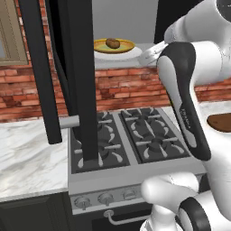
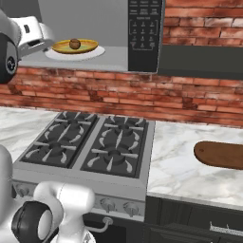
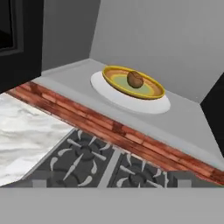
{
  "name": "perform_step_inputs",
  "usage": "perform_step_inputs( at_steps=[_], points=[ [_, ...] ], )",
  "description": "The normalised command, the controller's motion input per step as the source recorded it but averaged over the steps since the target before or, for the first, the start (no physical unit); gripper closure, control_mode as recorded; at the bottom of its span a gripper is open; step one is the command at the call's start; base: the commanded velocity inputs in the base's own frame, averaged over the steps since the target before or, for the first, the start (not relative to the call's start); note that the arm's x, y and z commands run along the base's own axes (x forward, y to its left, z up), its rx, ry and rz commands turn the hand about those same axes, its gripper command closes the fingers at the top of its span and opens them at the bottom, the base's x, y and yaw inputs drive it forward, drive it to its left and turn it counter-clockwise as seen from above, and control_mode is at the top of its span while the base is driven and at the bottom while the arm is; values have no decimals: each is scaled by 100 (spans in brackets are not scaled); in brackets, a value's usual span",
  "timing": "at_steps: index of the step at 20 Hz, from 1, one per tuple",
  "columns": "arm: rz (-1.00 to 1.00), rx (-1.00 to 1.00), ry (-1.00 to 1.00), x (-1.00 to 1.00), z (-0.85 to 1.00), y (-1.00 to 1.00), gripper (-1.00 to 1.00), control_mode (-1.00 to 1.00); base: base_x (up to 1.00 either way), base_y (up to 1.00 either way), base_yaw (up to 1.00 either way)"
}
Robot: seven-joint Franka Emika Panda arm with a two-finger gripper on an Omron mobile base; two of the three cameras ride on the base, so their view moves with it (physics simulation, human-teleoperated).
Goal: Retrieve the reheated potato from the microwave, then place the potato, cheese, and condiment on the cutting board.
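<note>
Potato (image 3: 135, 79) on a yellow plate (image 3: 151, 90) inside the open microwave (image 2: 144, 35) — door swung wide. Gripper (image 1: 146, 57) at the cavity's mouth, fingers spread, nothing between them. Cutting board (image 2: 220, 154) on the counter right of the stove (image 2: 90, 147) — bare.

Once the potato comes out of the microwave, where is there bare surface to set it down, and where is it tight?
Bare marble lies between the stove and the cutting board, and more left of the stove. The board's visible top is bare too. It is tight inside the microwave: the potato sits on a yellow plate, the open door hangs at the left, and the end effector is beside the plate.
</note>
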Motion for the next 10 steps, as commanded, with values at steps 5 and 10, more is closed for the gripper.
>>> perform_step_inputs(
  at_steps=[5, 10],
  points=[
    [-30, 0, -29, 24, -24, -14, -100, -100, 0, 0, 0],
    [-28, 0, -18, 47, 6, -19, -100, -100, 0, 0, 0]
  ],
)
